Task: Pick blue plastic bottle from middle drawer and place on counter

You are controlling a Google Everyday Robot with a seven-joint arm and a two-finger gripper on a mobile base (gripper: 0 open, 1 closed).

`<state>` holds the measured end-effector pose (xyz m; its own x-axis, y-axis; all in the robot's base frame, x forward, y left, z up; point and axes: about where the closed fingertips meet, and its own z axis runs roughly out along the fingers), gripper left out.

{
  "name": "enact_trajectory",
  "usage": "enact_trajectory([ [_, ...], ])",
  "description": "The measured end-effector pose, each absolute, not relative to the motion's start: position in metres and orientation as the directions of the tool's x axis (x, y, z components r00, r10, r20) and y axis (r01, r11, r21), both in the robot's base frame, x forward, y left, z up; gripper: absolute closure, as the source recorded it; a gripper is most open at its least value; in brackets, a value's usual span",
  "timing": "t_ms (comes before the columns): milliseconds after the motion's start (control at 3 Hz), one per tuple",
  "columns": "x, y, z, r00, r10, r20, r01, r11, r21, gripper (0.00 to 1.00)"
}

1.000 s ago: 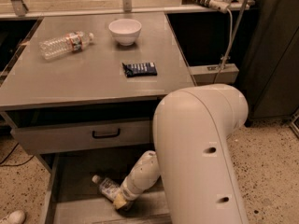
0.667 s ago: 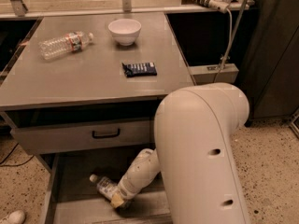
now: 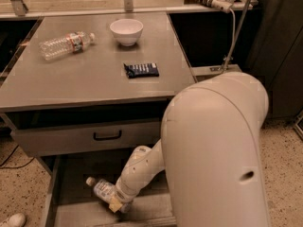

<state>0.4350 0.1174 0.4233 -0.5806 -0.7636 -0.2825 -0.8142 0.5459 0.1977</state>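
The blue plastic bottle (image 3: 101,189), small and clear with a white cap, lies tilted in the open middle drawer (image 3: 75,171), cap pointing up-left. My gripper (image 3: 114,204) reaches down into the drawer and is shut on the bottle's lower end, just above the drawer floor. My large white arm fills the lower right and hides the drawer's right part. The grey counter (image 3: 90,82) lies above and behind the drawer.
On the counter lie a longer ribbed clear bottle with a red-and-white label (image 3: 64,44), a white bowl (image 3: 126,30) and a dark snack packet (image 3: 141,70). A closed upper drawer front with a black handle (image 3: 107,136) overhangs the open drawer.
My gripper and the blue bottle have shifted together a little to the left inside the drawer. Nothing on the counter has moved.
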Motion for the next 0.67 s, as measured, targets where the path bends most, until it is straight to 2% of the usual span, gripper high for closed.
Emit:
enact_trajectory([
  [667,0.397,0.097,0.498,-0.597,-0.762,-0.25,-0.799,0.591,0.109,1.0],
])
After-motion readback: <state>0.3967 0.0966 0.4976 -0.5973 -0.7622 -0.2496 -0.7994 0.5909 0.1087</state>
